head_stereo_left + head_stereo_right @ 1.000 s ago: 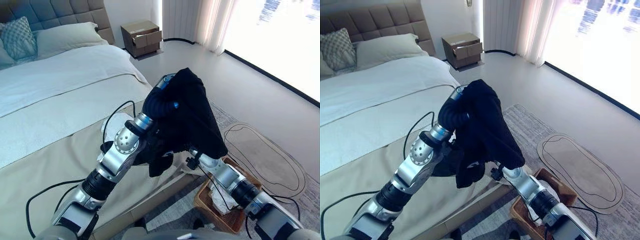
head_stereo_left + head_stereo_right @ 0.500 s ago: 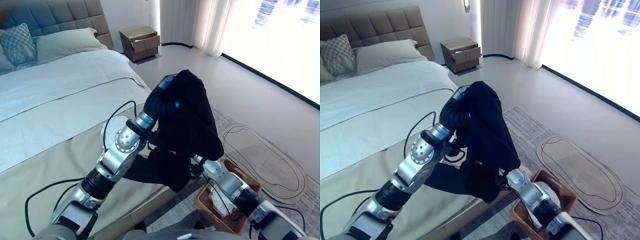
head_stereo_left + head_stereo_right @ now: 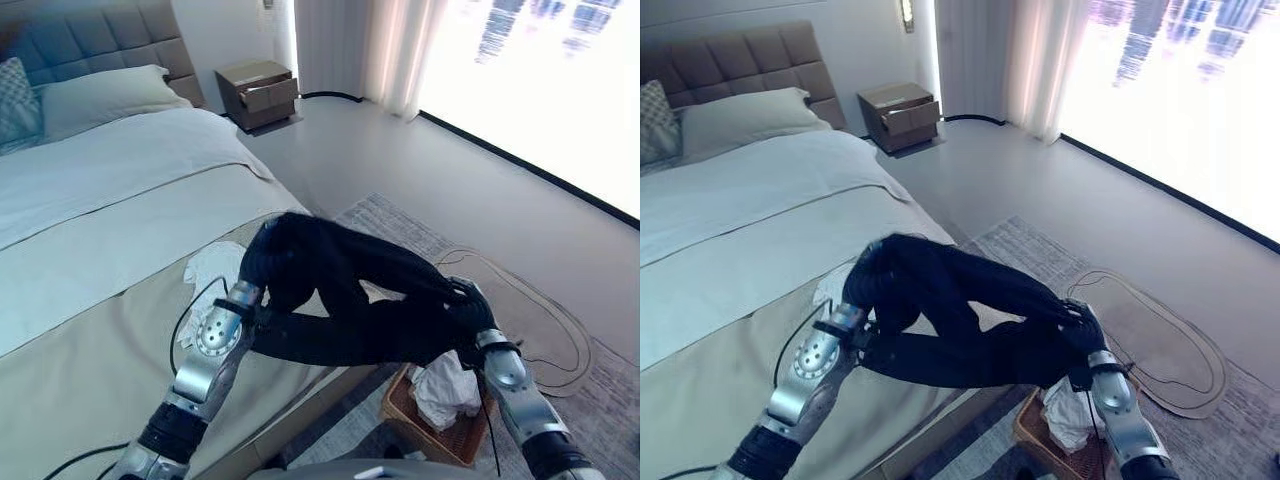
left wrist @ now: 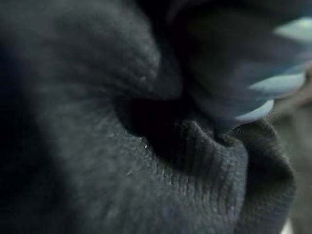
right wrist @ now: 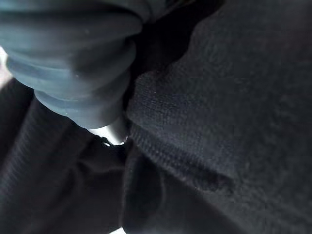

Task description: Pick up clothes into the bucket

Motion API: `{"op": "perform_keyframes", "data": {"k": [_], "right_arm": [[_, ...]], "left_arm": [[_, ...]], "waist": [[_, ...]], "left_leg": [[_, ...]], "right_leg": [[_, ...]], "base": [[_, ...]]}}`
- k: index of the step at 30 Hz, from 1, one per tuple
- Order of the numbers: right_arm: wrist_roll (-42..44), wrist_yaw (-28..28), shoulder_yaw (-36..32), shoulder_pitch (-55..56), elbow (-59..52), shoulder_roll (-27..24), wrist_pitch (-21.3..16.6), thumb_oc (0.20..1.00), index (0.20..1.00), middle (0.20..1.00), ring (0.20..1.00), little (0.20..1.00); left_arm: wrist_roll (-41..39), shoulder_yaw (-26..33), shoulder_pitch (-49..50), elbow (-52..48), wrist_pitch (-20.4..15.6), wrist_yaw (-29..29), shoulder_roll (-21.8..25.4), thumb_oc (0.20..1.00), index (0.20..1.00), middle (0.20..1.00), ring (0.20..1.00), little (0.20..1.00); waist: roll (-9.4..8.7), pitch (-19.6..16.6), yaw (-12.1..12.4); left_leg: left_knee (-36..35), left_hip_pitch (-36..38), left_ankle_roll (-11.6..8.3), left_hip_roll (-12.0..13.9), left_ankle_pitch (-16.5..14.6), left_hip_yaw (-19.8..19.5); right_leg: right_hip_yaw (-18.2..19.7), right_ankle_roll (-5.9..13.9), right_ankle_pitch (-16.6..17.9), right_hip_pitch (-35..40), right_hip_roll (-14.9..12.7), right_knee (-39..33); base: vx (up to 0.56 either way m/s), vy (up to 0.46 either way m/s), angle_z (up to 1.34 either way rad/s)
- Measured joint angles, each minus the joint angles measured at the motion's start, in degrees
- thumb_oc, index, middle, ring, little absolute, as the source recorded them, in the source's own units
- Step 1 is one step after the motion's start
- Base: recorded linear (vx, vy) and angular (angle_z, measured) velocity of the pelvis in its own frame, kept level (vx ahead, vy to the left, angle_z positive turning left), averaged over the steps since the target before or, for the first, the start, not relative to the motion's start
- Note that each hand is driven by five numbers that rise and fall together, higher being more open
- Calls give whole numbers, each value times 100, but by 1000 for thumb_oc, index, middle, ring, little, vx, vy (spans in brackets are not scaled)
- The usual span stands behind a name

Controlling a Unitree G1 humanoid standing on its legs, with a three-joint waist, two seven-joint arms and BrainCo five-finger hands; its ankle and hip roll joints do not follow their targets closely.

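- One bed [image 3: 90, 230] takes up the left of the scene, with a pale sheet, a beige cover along its near edge and a padded headboard [image 3: 90, 45] at the far left.
- Two pillows lie at the head of the bed: a patterned one [image 3: 12, 100] at the far left edge and a plain pale one [image 3: 105, 92] just right of it.
- One small white cloth [image 3: 215, 268] lies crumpled on the beige cover, just left of the left arm.
- One black garment [image 3: 350, 300] hangs stretched between the two hands, over the bed's near right edge and reaching to above the basket.
- The left hand [image 3: 268, 262] is buried under the garment's left end; in its wrist view silver fingers [image 4: 253, 114] press into dark knit folds, but how far they are curled I cannot tell.
- The right hand [image 3: 468, 308] meets the garment's right end above the basket; its fingers are closed on the cloth.
- One wicker basket [image 3: 405, 418] stands on the floor at the near right, beside the bed, with a white garment [image 3: 445, 388] bunched inside.
- One wooden nightstand [image 3: 258, 92] stands at the far wall, right of the bed.
- A grey rug [image 3: 395, 225] and a pale oval mat [image 3: 545, 320] lie on the smooth floor; curtains [image 3: 360, 50] and a bright window [image 3: 560, 90] fill the far right.
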Motion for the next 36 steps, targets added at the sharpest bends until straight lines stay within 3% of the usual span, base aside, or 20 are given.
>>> {"op": "perform_keyframes", "data": {"k": [6,7,8,11,15,17,21,23,27,36], "right_arm": [[157,-302,-165,7,39,-10,-22,200,200,200,200,200],[157,-312,-193,4,32,-14,-27,200,200,200,200,200],[157,-343,-255,5,16,-24,-30,200,200,200,200,200],[272,-429,-384,9,-20,-47,-32,200,200,200,200,200],[1634,-374,-825,-80,-243,126,-173,200,200,200,200,200],[1881,-373,-934,-83,-429,94,-202,200,200,200,200,200],[1939,-434,-1102,-123,-455,-232,-227,200,200,200,200,200],[1927,-569,-1446,-178,-477,-475,-227,200,200,200,200,200],[1817,-651,-1807,-182,-706,-759,-229,200,200,200,200,200],[1894,-765,-2346,-327,-748,-1060,-277,200,200,200,200,200]], "left_arm": [[791,-388,-162,1429,-44,17,-353,216,216,216,216,216],[861,-442,-164,1549,-42,31,-372,357,357,357,357,357],[1086,-509,-166,1750,-13,39,-431,1000,1000,1000,1000,1000],[1577,-650,-258,2201,48,108,-515,1000,1000,1000,1000,1000],[2266,-837,-373,2967,243,110,-574,1000,1000,1000,1000,1000],[2417,-817,-306,3011,256,73,-574,1000,1000,1000,1000,1000],[2417,-555,-20,2986,252,48,-557,1000,1000,1000,1000,1000],[2411,-228,340,3009,264,56,-377,1000,1000,1000,1000,1000],[2065,446,840,3349,252,94,-456,1000,1000,1000,1000,1000],[1240,425,1238,2964,232,-445,-174,1000,1000,1000,1000,1000]], "waist": [[18,-25,-197],[19,-25,-216],[19,-25,-220],[26,-27,-238],[60,-37,-403],[76,-39,-409],[104,-46,-409],[121,-42,-392],[190,-47,-391],[371,54,-361]], "left_leg": [[-48,49,1,29,1,52],[-50,52,1,32,1,68],[-54,56,1,31,1,94],[-55,84,2,26,0,147],[-61,129,1,7,-6,227],[-62,133,-1,6,-8,306],[-62,149,0,8,-9,403],[-63,176,2,16,-12,460],[-65,230,4,16,-80,491],[-62,230,15,-104,-101,475]], "right_leg": [[48,1,-1,-29,18,-4],[56,1,-2,-21,16,-8],[80,1,-1,-24,19,-7],[137,1,0,-29,13,-7],[214,3,-1,-57,10,-1],[292,8,3,-103,10,5],[393,34,22,-130,14,9],[453,38,22,-138,15,-2],[490,70,-5,-133,2,-18],[494,103,39,-121,-98,11]], "base": [[-25,5,-5],[-17,13,-8],[-7,11,-9],[-11,25,-10],[-11,38,-9],[-11,24,-19],[0,10,-14],[5,14,-12],[6,4,-5],[10,49,1]]}}
